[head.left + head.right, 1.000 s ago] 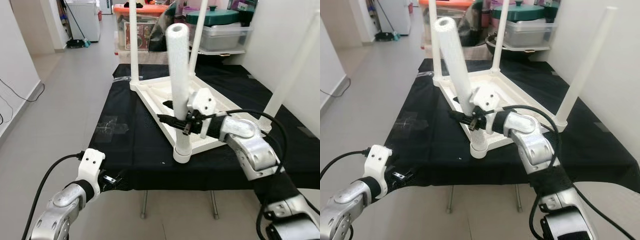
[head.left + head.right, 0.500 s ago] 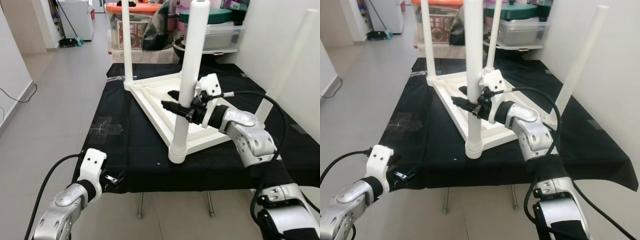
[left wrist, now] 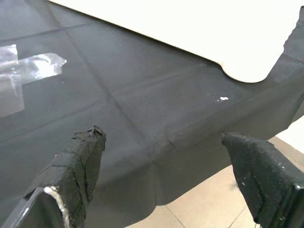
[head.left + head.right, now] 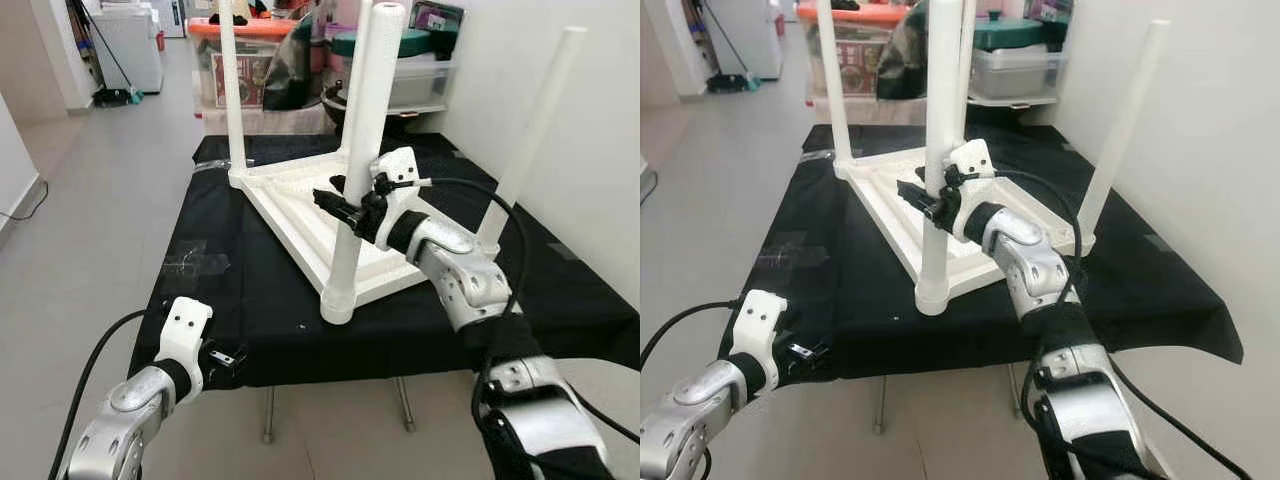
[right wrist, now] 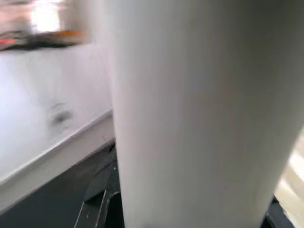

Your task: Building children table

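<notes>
With the white tabletop [image 4: 300,200] lying upside down on the black-draped bench [image 4: 250,290], the right gripper [image 4: 345,212] clamps the last leg [image 4: 355,160] upright at the near corner socket. Next, I'd guess, seating it firmly. The left gripper [image 3: 161,156] hovers open by the bench's edge.

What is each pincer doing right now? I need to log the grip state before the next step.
Left pincer: open, holding nothing, at the black cloth's near edge.
Right pincer: shut on the white table leg.
</notes>
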